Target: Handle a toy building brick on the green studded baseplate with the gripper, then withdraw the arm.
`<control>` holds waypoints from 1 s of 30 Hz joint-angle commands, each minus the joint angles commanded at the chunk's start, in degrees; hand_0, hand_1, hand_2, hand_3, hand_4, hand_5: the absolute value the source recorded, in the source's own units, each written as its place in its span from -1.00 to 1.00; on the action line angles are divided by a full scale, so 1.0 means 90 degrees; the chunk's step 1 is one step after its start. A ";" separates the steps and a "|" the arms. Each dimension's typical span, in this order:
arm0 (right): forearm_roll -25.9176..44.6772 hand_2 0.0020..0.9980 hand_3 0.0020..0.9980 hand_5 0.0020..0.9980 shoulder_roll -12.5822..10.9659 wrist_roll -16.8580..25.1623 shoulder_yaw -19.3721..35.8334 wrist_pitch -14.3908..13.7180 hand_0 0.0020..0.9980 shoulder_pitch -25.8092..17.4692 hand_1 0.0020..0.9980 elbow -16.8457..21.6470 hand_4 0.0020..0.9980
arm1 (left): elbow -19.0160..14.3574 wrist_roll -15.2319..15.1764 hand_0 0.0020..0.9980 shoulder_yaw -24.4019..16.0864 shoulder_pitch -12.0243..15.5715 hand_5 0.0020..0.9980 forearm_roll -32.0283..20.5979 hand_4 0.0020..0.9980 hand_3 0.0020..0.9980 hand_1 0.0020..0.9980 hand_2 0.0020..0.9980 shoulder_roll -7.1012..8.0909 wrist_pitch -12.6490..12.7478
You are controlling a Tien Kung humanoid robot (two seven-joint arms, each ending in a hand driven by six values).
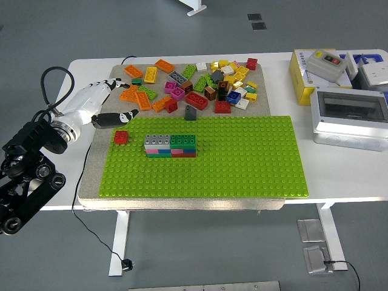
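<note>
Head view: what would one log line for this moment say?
left robot hand: open, off the baseplate's left edge | right: not in view | grey brick: on brick stack | red brick: loose on green baseplate

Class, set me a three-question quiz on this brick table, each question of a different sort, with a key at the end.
1. True or false: the left hand is gripping the stacked bricks on the green baseplate.
2. Which colour is the single small brick lying at the baseplate's left edge? A) yellow B) red C) blue
3. Fill in: the pile of loose bricks lies on the mat on the ____ side of the baseplate.

Key
1. False: the hand is off to the left, fingers spread, holding nothing.
2. B
3. far
</note>
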 joint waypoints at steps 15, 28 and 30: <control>-0.0018 0.31 0.33 0.60 -0.0004 -0.0040 -0.0104 0.0002 0.37 0.0089 0.28 0.0000 -0.09 | 0.2222 -0.0647 1.00 0.1530 -0.0746 -0.66 -0.0043 0.28 0.66 1.00 1.00 -0.0236 -0.0040; -0.0100 0.31 0.33 0.60 -0.0016 -0.0068 -0.0088 0.0012 0.37 0.0105 0.29 0.0000 -0.10 | 0.2467 -0.0578 1.00 0.1857 -0.0849 -0.65 -0.0393 0.29 0.63 1.00 1.00 -0.0302 -0.0183; -0.0106 0.31 0.33 0.60 -0.0015 -0.0069 -0.0084 0.0012 0.37 0.0107 0.29 0.0000 -0.10 | 0.2486 -0.0583 1.00 0.1876 -0.0859 -0.65 -0.0427 0.29 0.63 1.00 1.00 -0.0323 -0.0183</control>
